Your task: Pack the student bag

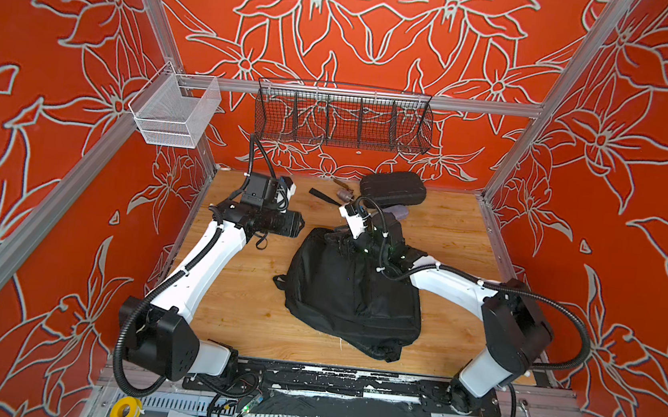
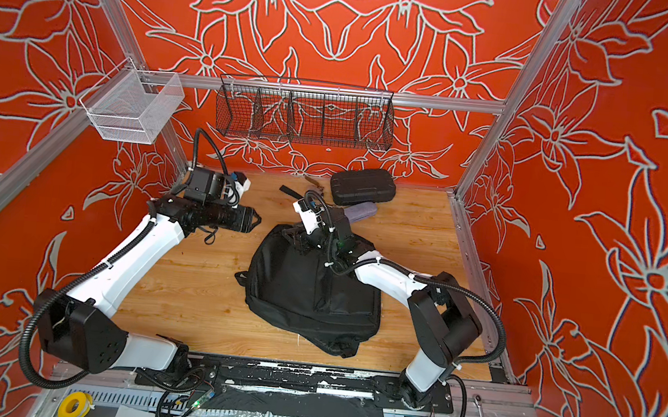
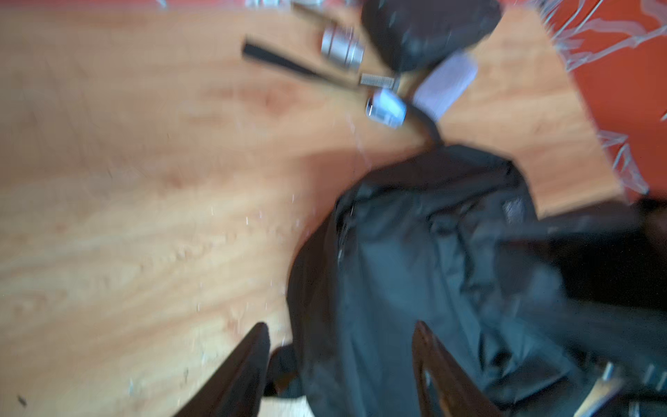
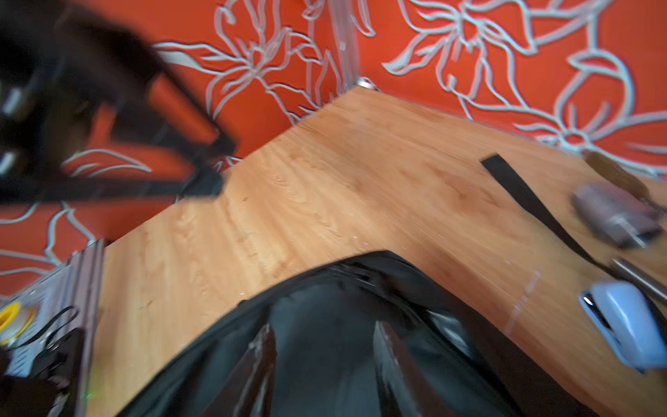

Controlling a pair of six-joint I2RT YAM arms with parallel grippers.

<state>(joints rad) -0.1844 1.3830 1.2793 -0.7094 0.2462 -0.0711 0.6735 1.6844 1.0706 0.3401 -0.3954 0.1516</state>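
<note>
**Two grippers open at the far end of the student bag**

We see the left arm rising from its base at the front left. Its forearm slants toward the back wall and its wrist is turned sideways. The left gripper (image 1: 300,225) points across at the student bag (image 1: 340,298) from just beside the bag's far left corner, clear of the fabric. Its jaws stand apart with nothing held. The left wrist view confirms this, with its fingers (image 3: 252,368) spread wide and the bag (image 3: 415,252) beyond them.

The right arm folds in from the front right, its forearm crossing low over the bag. The right gripper (image 1: 339,239) sits at the bag's far edge. In the right wrist view its fingers (image 4: 260,361) are parted above the black cloth (image 4: 343,307). We read the jaws as open, though blur hides whether the tips touch the fabric.

In both top views the bag lies slumped flat near the middle of the wooden table (image 1: 230,312).

The top views show the ribbed black case (image 2: 361,187) by the back wall and the black wire basket (image 2: 306,113) hanging above it. Only the wrist views show a pale blue stapler (image 4: 635,325) near the bag's far end. We cannot pick it out from above.
</note>
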